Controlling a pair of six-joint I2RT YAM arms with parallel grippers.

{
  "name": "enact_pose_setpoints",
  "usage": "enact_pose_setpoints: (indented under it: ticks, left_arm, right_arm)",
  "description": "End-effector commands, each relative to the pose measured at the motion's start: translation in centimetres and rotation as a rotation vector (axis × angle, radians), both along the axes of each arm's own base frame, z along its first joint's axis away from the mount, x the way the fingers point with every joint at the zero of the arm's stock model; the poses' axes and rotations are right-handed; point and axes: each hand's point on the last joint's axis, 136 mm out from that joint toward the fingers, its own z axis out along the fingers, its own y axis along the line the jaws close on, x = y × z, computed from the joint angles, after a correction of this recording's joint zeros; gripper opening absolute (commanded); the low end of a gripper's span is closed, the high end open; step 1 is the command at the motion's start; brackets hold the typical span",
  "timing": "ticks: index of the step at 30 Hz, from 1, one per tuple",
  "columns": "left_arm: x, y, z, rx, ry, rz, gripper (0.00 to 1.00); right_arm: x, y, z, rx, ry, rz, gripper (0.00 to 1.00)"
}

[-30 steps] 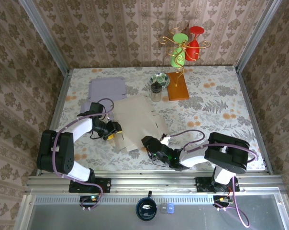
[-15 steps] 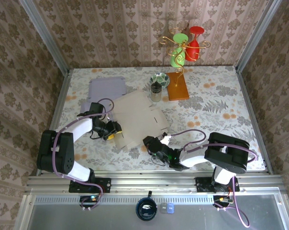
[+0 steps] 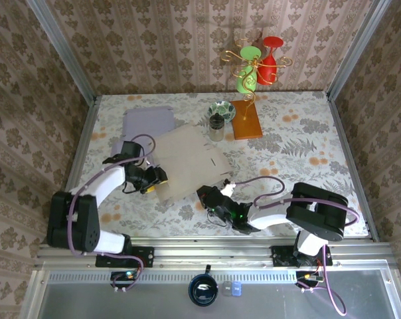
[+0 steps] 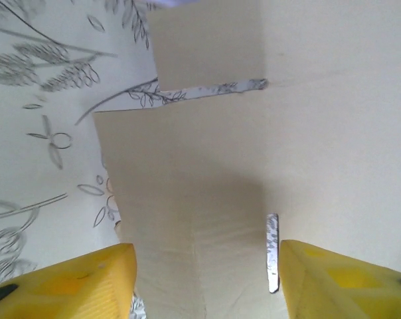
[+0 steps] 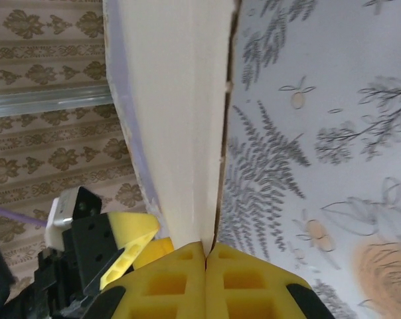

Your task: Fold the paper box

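- Looking down from the top, I see the flat tan paper box (image 3: 190,163) on the table, just left of the middle of the frame.
- My right claw (image 5: 206,256) is pinching the box's near edge.
- My left claw (image 4: 207,266) is spread apart over the box.

Left claw (image 4: 207,266) fingers spread, paper box (image 4: 253,146) flat between them; floral tablecloth (image 4: 41,133) at left.

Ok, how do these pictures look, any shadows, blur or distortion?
Top external: evenly lit and sharp but for the blurred left arm, the walls slanting from the wide lens. Left wrist: a soft shadow lies across the paper box. Right wrist: the right gripper sits close and slightly soft.
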Motion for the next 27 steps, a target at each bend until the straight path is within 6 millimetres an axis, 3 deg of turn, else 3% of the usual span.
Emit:
enact_pose_setpoints:
  ticks: [1,5,8,12,16,21,27]
  left_arm:
    - [0.5,1.4,4.0,0.087,-0.131,0.024,0.62]
    - [-0.3,1.8,6.3,0.196,-0.199,-0.012,0.63]
    - [-0.6,2.0,9.3,0.258,-0.306,-0.021,0.63]
    - [-0.3,2.7,16.5,0.317,-0.607,-0.002,0.63]
    - [-1.6,-0.5,21.5,0.319,-0.899,-0.257,0.62]
    - [-4.7,-3.7,22.2,0.423,-1.147,-0.63,0.65]
    - [-2.4,-4.1,22.4,0.721,-1.22,-0.765,0.7]
  right_arm:
    - [1.3,-0.2,3.7,-0.003,-0.053,-0.04,0.0]
    - [2.2,-0.3,6.4,0.002,-0.04,-0.046,0.0]
    - [3.0,-0.4,8.7,0.012,-0.018,-0.051,0.0]
    - [4.1,-0.4,11.2,0.023,0.016,-0.054,0.0]
    - [5.5,-0.1,13.8,0.046,0.034,-0.04,0.0]
    - [7.0,-0.1,16.2,0.06,0.065,-0.016,0.0]
    - [7.8,0.4,17.9,0.07,0.086,0.024,0.0]
